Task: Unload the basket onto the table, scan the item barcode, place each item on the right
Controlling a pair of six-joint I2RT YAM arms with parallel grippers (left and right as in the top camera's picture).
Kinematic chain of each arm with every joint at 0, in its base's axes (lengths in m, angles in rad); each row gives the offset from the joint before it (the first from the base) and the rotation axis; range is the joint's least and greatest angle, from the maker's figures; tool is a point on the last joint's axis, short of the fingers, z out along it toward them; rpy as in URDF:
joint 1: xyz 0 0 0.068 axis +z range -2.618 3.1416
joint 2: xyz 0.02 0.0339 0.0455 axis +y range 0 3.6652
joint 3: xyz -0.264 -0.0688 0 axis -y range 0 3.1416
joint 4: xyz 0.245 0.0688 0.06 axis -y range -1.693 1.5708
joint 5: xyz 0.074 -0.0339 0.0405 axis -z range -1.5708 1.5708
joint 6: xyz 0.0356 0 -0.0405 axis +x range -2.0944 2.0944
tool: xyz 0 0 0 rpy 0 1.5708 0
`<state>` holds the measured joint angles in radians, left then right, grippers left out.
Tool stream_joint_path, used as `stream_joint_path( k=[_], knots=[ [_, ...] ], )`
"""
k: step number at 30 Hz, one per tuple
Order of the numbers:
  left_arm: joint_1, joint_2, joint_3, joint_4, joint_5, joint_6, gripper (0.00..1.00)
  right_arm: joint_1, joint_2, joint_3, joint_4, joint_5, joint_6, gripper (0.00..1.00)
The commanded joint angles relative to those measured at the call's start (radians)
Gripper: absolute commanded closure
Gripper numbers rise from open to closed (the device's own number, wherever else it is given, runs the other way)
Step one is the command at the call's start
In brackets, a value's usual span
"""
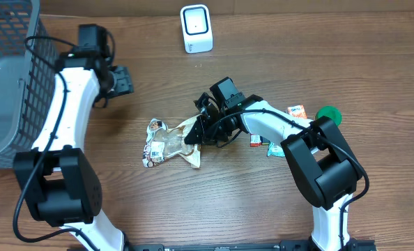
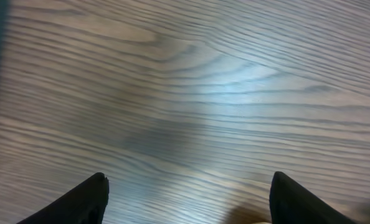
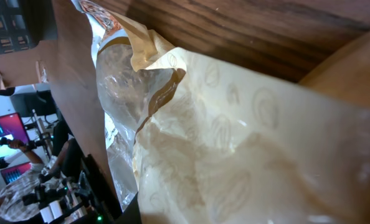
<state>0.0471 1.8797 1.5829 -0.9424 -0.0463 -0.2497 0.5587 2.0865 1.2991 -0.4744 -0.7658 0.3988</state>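
Note:
The item is a crinkled snack bag (image 1: pixel 169 143), cream and clear plastic, lying on the wooden table at centre. My right gripper (image 1: pixel 195 134) is at the bag's right end and shut on it. In the right wrist view the cream bag (image 3: pixel 222 143) fills the frame against the jaws, and one dark fingertip (image 3: pixel 132 214) shows at the bottom left. No barcode shows. The white scanner (image 1: pixel 196 28) stands at the back of the table, apart from the bag. My left gripper (image 1: pixel 121 81) hangs open over bare wood at the back left; in its wrist view the left gripper (image 2: pixel 188 199) has nothing between its fingers.
A dark wire basket (image 1: pixel 12 77) with a grey liner takes up the far left. Small packets (image 1: pixel 297 111) and a green round thing (image 1: pixel 327 115) lie at the right beside the right arm. Another packet (image 1: pixel 263 143) lies under that arm.

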Motion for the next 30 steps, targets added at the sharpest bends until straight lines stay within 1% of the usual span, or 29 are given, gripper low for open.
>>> stream_joint_path(
  k=[1,2,3,4,16,21,24,27,30],
  knots=[
    [0.034,0.011,0.017,0.005,-0.016,0.062,0.28,0.001,0.004,-0.003,0.000,0.018,-0.016,0.96],
    [0.039,0.011,0.017,0.005,-0.016,0.063,0.23,0.001,0.004,-0.003,0.000,0.018,-0.016,0.96],
    [0.040,0.011,0.017,0.003,-0.015,0.063,0.06,0.001,0.004,-0.003,0.000,0.018,-0.016,0.96],
    [0.040,0.011,0.016,0.001,-0.012,0.062,0.00,0.001,0.004,-0.003,0.000,0.018,-0.016,0.96],
    [0.038,0.011,0.016,0.002,-0.013,0.063,0.00,-0.014,0.002,0.008,0.000,-0.006,-0.016,0.96],
    [0.038,0.011,0.016,0.002,-0.013,0.063,0.00,-0.079,-0.032,0.059,-0.024,-0.152,-0.069,0.96],
    [0.038,0.011,0.016,0.002,-0.013,0.063,0.00,-0.111,-0.089,0.090,-0.101,-0.153,-0.139,0.96],
    [0.038,0.011,0.016,0.002,-0.013,0.063,0.00,-0.133,-0.170,0.122,-0.210,-0.138,-0.278,0.96],
    [0.038,0.011,0.016,0.002,-0.013,0.063,0.00,-0.137,-0.247,0.169,-0.338,-0.018,-0.367,0.96]
  ],
)
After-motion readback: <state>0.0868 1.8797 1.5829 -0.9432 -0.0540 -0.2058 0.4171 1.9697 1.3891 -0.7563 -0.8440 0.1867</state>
